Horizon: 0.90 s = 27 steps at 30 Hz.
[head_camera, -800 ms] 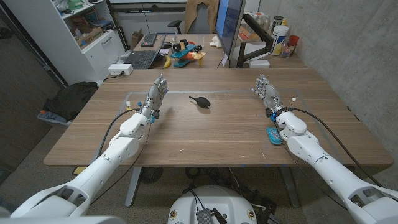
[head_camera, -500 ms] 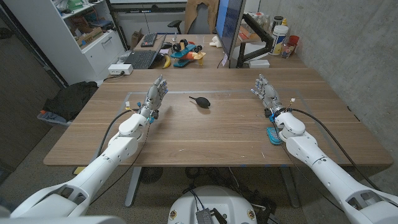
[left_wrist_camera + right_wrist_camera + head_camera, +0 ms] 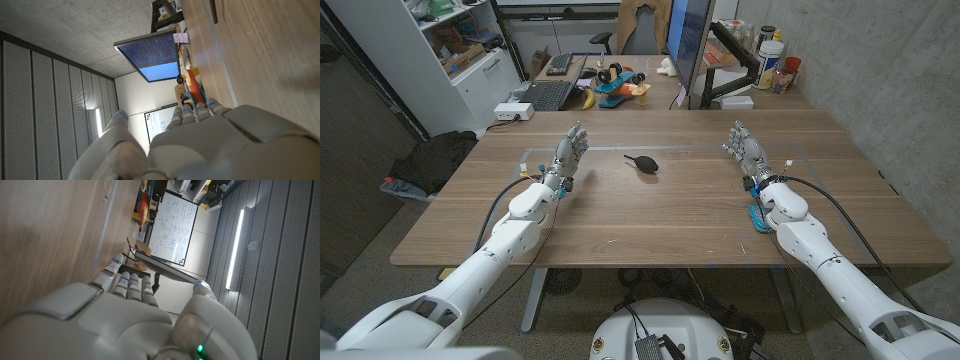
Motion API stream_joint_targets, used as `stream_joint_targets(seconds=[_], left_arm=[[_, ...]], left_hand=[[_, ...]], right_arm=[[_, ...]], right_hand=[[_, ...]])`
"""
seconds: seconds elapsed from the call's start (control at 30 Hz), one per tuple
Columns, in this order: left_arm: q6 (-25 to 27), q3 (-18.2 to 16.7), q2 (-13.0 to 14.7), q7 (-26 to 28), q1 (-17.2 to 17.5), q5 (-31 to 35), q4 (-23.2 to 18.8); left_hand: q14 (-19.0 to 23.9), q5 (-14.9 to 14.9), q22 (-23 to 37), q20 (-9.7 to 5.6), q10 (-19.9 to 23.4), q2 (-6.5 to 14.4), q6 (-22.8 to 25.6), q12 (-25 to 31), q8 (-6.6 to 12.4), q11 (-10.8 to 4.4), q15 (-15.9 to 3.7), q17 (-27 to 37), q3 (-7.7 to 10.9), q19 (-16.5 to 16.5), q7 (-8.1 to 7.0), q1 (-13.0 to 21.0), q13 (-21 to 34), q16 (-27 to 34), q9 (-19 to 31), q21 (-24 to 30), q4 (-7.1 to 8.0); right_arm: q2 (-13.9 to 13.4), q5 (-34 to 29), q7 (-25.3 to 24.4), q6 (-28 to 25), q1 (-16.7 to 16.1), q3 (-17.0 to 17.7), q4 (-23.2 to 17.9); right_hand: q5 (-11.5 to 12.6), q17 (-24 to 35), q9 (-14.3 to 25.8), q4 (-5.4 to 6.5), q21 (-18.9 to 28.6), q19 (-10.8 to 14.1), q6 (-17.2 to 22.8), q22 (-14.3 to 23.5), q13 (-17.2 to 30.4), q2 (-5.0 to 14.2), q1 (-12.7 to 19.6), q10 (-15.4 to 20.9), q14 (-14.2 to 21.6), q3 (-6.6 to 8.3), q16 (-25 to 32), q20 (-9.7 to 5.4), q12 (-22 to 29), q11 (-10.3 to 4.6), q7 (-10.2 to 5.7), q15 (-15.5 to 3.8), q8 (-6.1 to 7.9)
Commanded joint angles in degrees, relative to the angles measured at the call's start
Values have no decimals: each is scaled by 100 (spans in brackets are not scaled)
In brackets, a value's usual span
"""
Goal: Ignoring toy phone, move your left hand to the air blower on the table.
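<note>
Right hand (image 3: 746, 152) has crept slightly toward frame left; left hand (image 3: 569, 155) has crept slightly too, empty with fingers extended, like the right. Air blower (image 3: 642, 162) sits centre-upper frame, well apart from it. Reach not started. Toy phone (image 3: 759, 217) beside right forearm.

head view high over table (image 3: 650, 215), wrist views close (turned sideways)

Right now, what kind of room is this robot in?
Probably an office or a robot lab. There's a wooden table for testing, a desk behind it with a laptop and a big monitor, and a whiteboard covered in writing.
</note>
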Motion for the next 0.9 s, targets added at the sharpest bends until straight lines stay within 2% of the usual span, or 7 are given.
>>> stream_joint_targets(seconds=[0.03, 0.3, 0.9], left_arm=[[33, -16, 66, 52, 32, 57, -64], [10, -8, 147, -43, 37, 83, -177], [57, 79, 376, 283, 72, 515, -570]], left_hand=[[4, 6, 24, 27, 36, 44, 41, 27, 23, -2, -2, 9, 46, -14, 5, 45, 20, 31, 14, -21, -14], [11, -3, 25, 54, 40, 78, 48, 26, 19, -8, -4, 7, 63, -20, -1, 76, 20, 27, 15, -46, -33], [24, -29, 26, 83, 37, 131, 57, 18, 12, -16, -6, 4, 102, -44, -16, 170, 21, 19, 17, -108, -99]], right_arm=[[108, -215, -13, 2, -72, 126, -91], [140, -232, -20, 29, -94, 167, -100], [179, -246, 25, 52, -93, 185, -71]], right_hand=[[26, -7, 23, -27, 2, 46, 57, 25, 30, 36, 47, 36, 28, 23, 33, -13, 37, 12, 24, 39, 41], [24, -19, 24, -34, -9, 54, 96, 25, 30, 44, 44, 69, 51, 15, 42, -8, 46, 9, 2, 29, 49], [17, -49, 24, -55, -13, 128, 174, 27, 33, 62, 39, 164, 124, -3, 66, -16, 67, -27, -44, -20, 60]])
